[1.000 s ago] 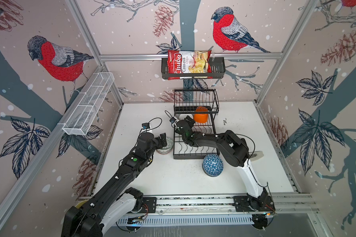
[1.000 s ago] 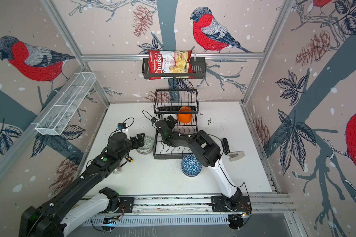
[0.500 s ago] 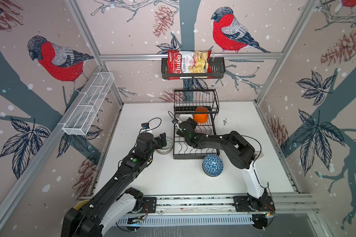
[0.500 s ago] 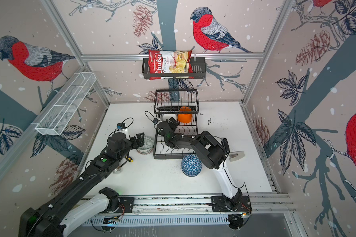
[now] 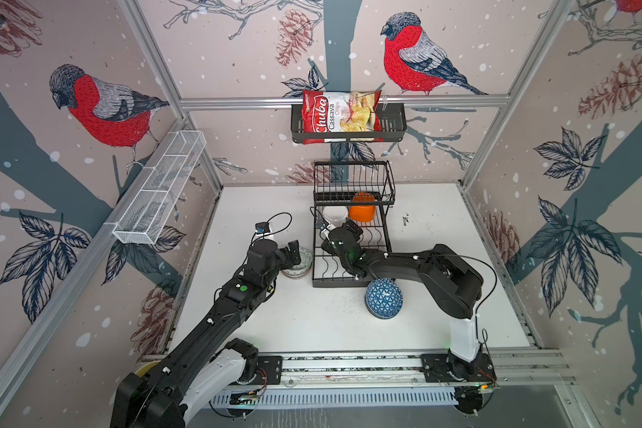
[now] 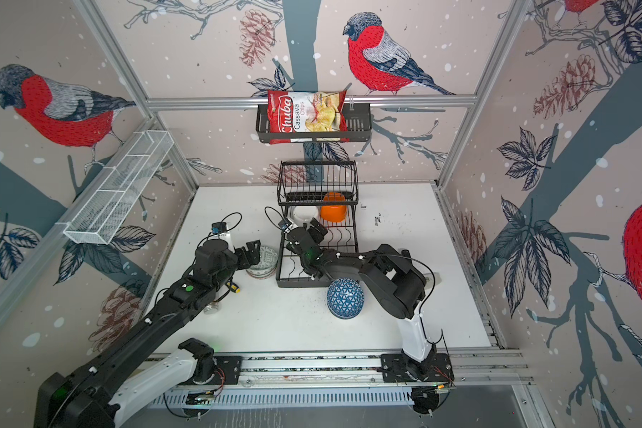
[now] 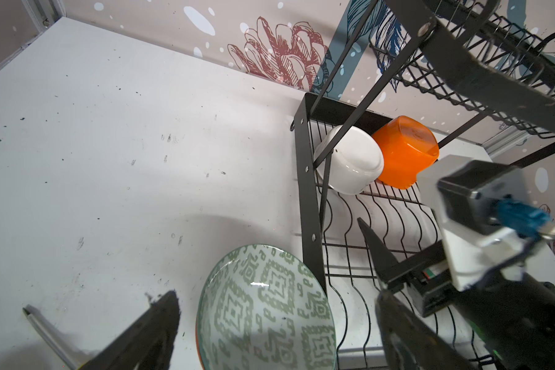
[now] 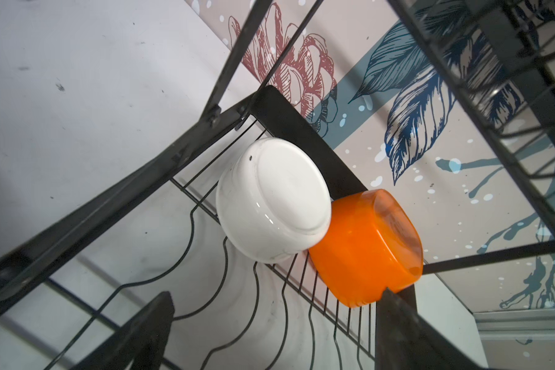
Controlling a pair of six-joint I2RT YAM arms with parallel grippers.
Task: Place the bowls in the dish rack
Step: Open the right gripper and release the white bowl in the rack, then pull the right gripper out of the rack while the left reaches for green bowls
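Top view: right gripper over rack

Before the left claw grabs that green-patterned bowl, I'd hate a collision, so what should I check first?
1. Left claw open at the green-patterned bowl: ok.
2. Bowl lifts alone: cannot tell; it sits nested in a lower bowl.
3. Room in the dish rack: ok; only the white bowl and orange bowl sit at the back.
4. Way into the rack clear: not ok; the right claw, open and empty, hangs over its front.
5. Blue patterned bowl off the route: ok.
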